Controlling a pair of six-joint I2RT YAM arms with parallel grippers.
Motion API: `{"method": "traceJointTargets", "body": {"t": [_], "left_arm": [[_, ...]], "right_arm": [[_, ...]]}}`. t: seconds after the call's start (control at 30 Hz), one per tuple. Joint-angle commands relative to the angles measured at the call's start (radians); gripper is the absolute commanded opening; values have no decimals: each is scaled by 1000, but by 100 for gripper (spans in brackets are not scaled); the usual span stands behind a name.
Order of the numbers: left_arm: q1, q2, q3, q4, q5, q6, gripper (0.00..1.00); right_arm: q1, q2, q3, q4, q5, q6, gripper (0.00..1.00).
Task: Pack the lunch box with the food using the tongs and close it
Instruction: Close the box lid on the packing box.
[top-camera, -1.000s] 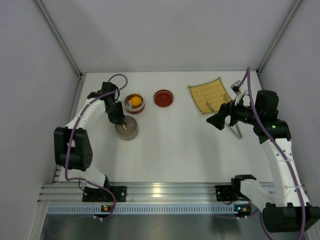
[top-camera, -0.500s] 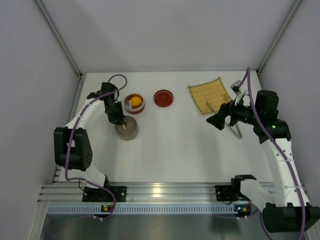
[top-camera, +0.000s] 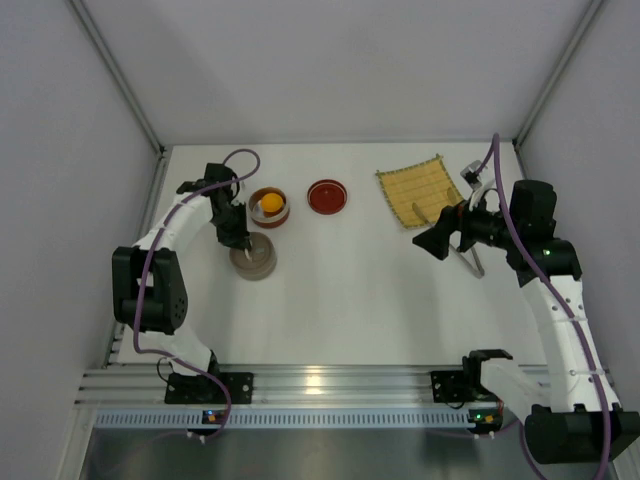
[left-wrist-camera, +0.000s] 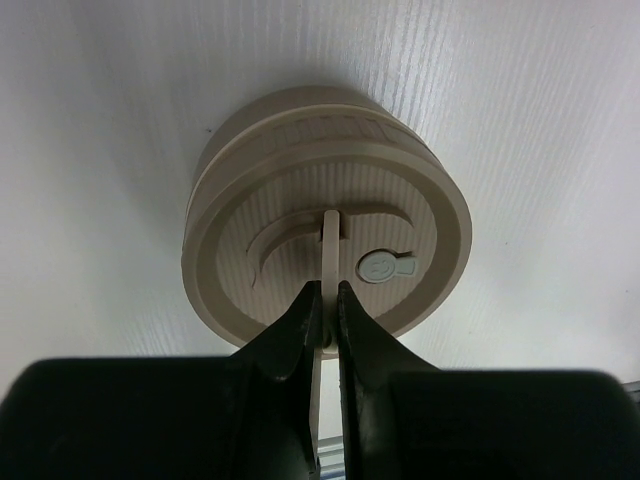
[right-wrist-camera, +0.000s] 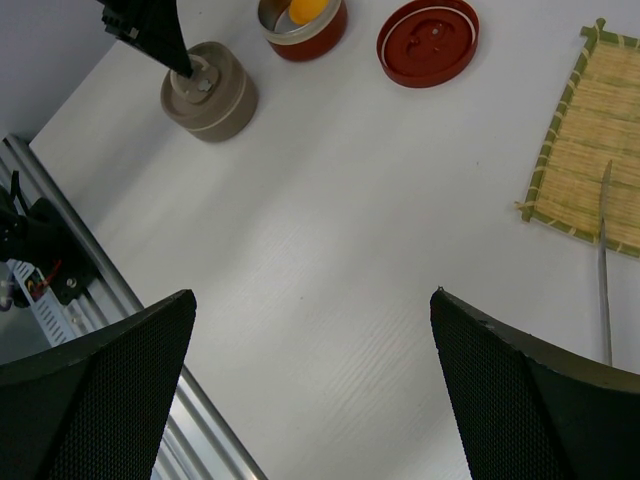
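On the bench's left: lid handle pinched, tongs untouched

Left claw (left-wrist-camera: 326, 292) is clenched on the thin upright handle (left-wrist-camera: 330, 235) of the round beige plastic lidded tin (top-camera: 254, 257). Its fingers meet from either side of the tab, a grip that looks meant for lifting the lid straight up. Just beyond it stands the open red-brown round tin (top-camera: 269, 207) holding the round orange toy ball (top-camera: 268, 204). A flat red round lid (top-camera: 327, 196) lies apart to the right. I cannot make out the smaller red-brown lumps. Right claw (right-wrist-camera: 312, 300) hangs fully spread, gripping nothing, above the slim silvery metal tongs (right-wrist-camera: 604, 270), probably ready to collect them. The tongs' tip rests on the yellow woven bamboo mat (top-camera: 420, 188). Only marking: a small grey plug (left-wrist-camera: 384, 267) with a face-like emboss; no readable words.
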Motion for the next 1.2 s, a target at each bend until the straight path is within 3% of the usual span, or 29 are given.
{"method": "traceJointTargets", "body": {"t": [0.0,0.43,0.57,1.17], "left_arm": [[7,26,56,-25,8,52,0],[-39,75,165,-117,-44,224,0],[-44,93,162,-138,-4,267,0],[-35,106,152,-135,39,217,0]], "right_arm": [[-15,1,8,48,-21,1,99],[-15,15,10,57,-24,6,99],[-15,20,17,57,-25,9,99],[-13,14,25,37,-21,-2,99]]}}
